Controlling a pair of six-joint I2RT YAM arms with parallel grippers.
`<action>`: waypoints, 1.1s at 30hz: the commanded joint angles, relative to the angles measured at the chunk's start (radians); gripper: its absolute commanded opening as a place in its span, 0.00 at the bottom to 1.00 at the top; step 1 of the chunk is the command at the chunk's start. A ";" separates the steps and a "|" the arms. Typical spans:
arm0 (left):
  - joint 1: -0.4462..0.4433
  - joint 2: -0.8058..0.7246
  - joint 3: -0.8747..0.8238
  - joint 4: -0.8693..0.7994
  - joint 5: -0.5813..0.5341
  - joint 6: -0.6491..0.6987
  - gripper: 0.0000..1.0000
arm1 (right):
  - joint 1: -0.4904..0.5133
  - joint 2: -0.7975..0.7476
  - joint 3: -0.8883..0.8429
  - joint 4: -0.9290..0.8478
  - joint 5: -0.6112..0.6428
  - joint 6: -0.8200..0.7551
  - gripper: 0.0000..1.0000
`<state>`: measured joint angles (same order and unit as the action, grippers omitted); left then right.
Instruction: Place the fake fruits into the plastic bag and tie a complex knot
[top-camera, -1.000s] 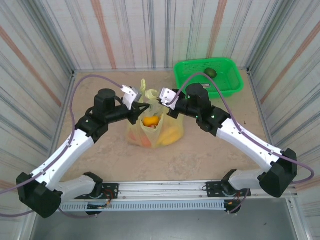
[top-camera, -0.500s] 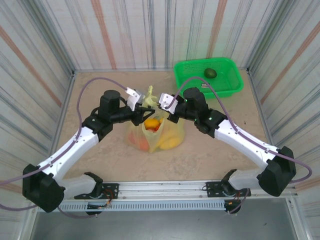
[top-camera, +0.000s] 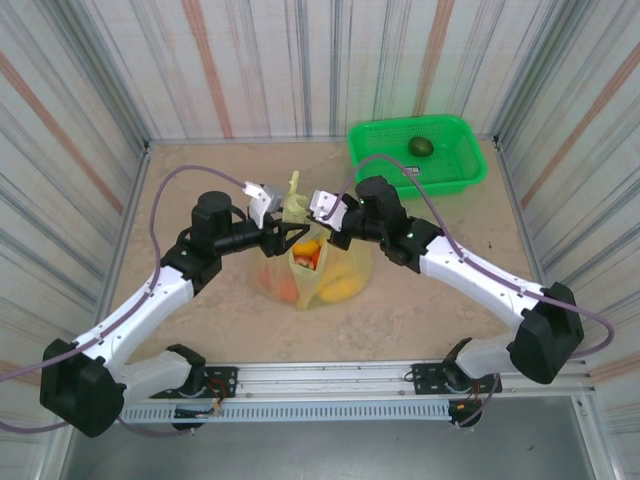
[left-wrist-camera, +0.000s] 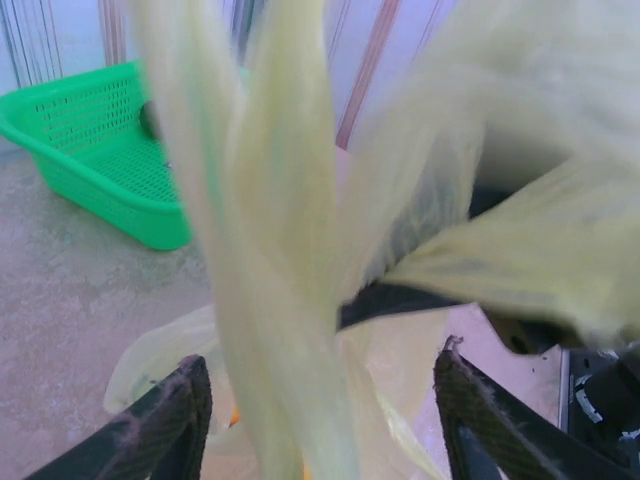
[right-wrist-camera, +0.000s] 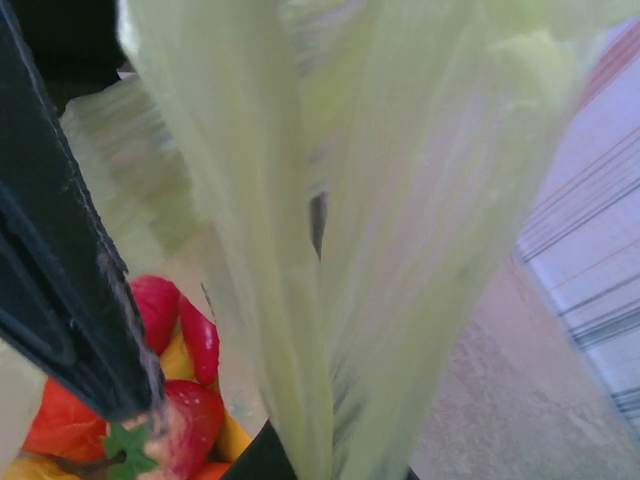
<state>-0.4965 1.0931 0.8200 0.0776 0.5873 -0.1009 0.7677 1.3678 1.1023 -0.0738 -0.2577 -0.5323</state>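
Left gripper (top-camera: 283, 228) reaches in from the left on a bent arm, claw now spread around a limp strap of the thin, translucent yellow-green plastic bag (top-camera: 345, 275) mid-table; a second ago it was clamped. Glossy orange and red fake fruits (top-camera: 305, 250) sit inside the bag. Right gripper (top-camera: 325, 225) angles in from the right, pinching bunched bag film; the rigid green mesh basket (top-camera: 450, 170) at far right holds one dark green fruit (top-camera: 421, 147).
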 joint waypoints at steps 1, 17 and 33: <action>0.010 -0.032 -0.013 0.042 0.039 0.011 0.67 | 0.018 0.032 0.050 -0.030 0.019 -0.009 0.00; 0.030 -0.011 -0.048 0.146 0.086 -0.040 0.67 | 0.023 0.000 -0.024 -0.047 -0.025 -0.108 0.00; 0.032 0.056 -0.041 0.248 0.276 -0.068 0.35 | -0.005 -0.011 -0.030 -0.056 -0.060 -0.115 0.00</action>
<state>-0.4702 1.1526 0.7753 0.2867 0.8074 -0.1711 0.7753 1.3792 1.0737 -0.1143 -0.2928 -0.6376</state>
